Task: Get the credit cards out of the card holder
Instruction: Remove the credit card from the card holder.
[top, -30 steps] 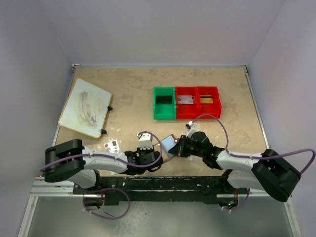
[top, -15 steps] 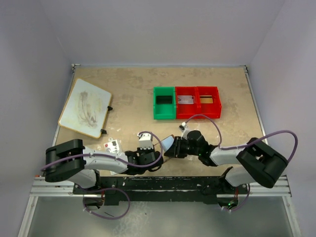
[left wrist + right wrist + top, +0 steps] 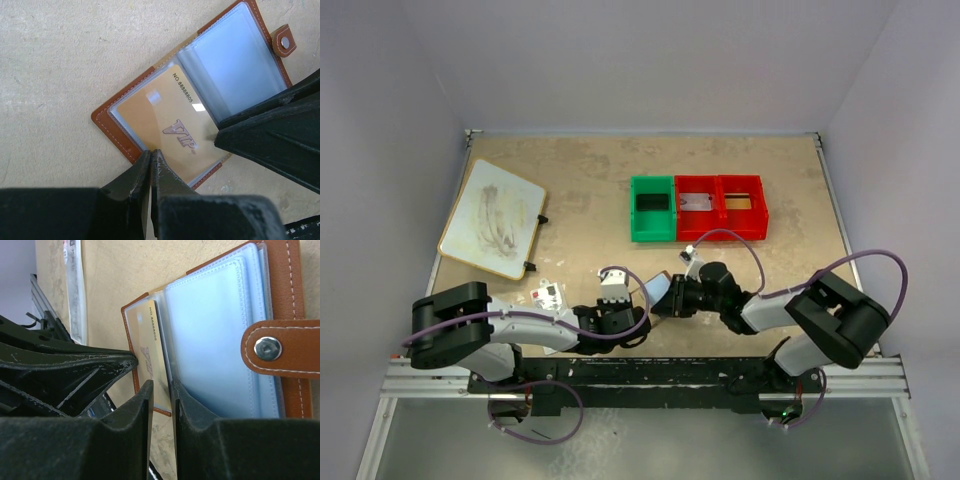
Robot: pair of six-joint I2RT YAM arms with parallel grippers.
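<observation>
The golden card (image 3: 165, 125) sits in the left clear pocket of the card holder (image 3: 287, 290), its printed face up. The card holder lies open and flat at the near centre of the worktop (image 3: 580, 180), snap tab (image 3: 270, 347) thrown out to one side so that the pockets are exposed.

The right pincer (image 3: 161, 390) stands at a narrow gap with the card's edge and the pocket sheet between its fingers. This position suits drawing the card out sideways. Whether it already clamps the card cannot be told.

The left pincer (image 3: 150, 155) is fully closed, its tips at the leather edge on the opposite side. Judged purpose: to pin the holder so that it does not slide with the pull.

Farther off, a silvery card (image 3: 697, 201) appears to lie in the middle red bin (image 3: 698, 230), so one card probably remains.
</observation>
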